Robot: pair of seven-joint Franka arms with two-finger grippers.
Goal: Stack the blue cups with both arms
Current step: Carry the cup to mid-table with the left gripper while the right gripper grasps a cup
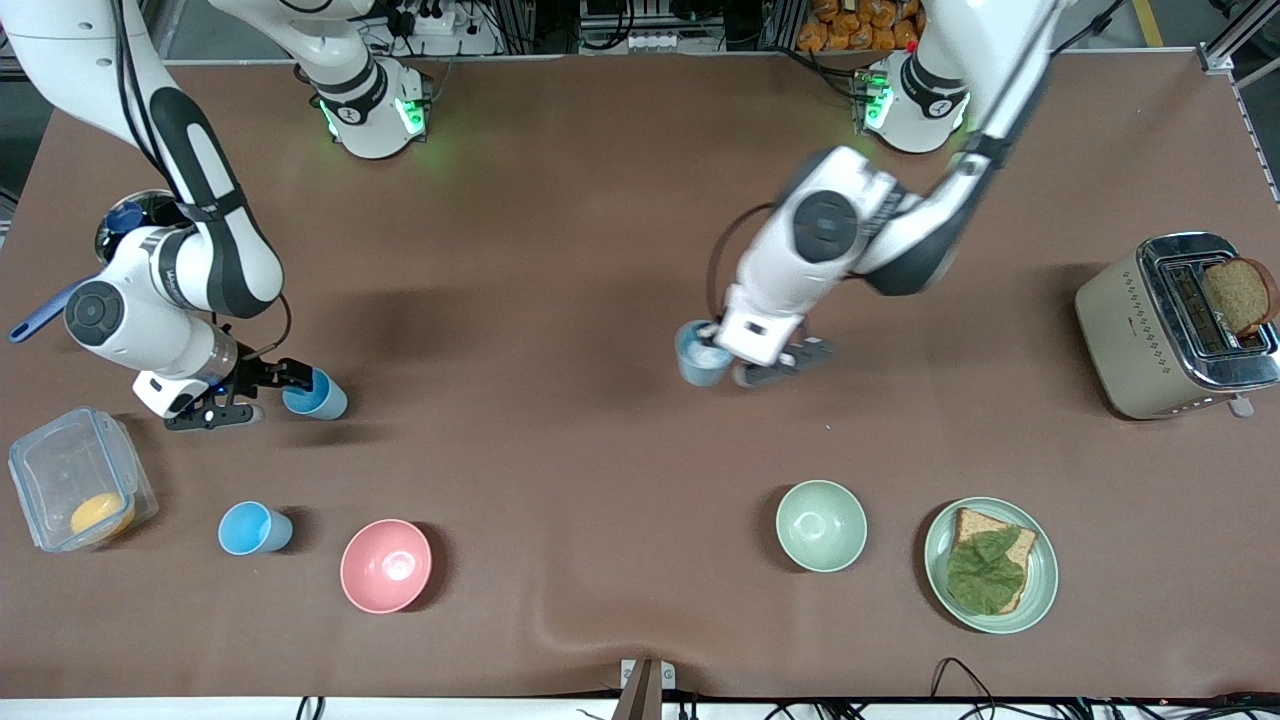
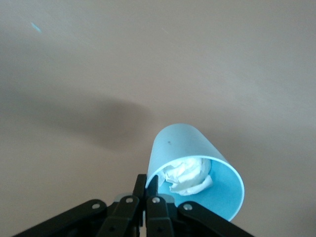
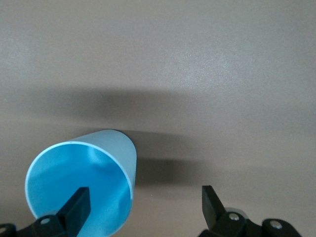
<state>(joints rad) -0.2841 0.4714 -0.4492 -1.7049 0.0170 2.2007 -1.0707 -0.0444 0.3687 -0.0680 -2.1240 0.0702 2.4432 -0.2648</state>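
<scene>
— Starting at the right arm's end of the frame: where's the right gripper (image 1: pixel 268 393)?
— At mid-height, spread open. One finger (image 3: pixel 80 201) sits inside the mouth of an upright sky-blue cup (image 1: pixel 316 394); the other is clear of it.
— Anything crowding it?
— Lower in the frame, a clear container (image 1: pixel 78 488), a second sky-blue cup (image 1: pixel 255 528) standing upright, and a pink bowl (image 1: pixel 386 565). Bare brown counter (image 1: pixel 520 380) stretches toward mid-frame.
— And the left gripper (image 1: pixel 726 350)?
— Mid-frame, pinched shut on the rim of the pale blue cup (image 1: pixel 700 356), which is tilted with crumpled white paper inside. Open counter surrounds it; a green bowl (image 1: pixel 821 525) lies lower, well apart.
</scene>
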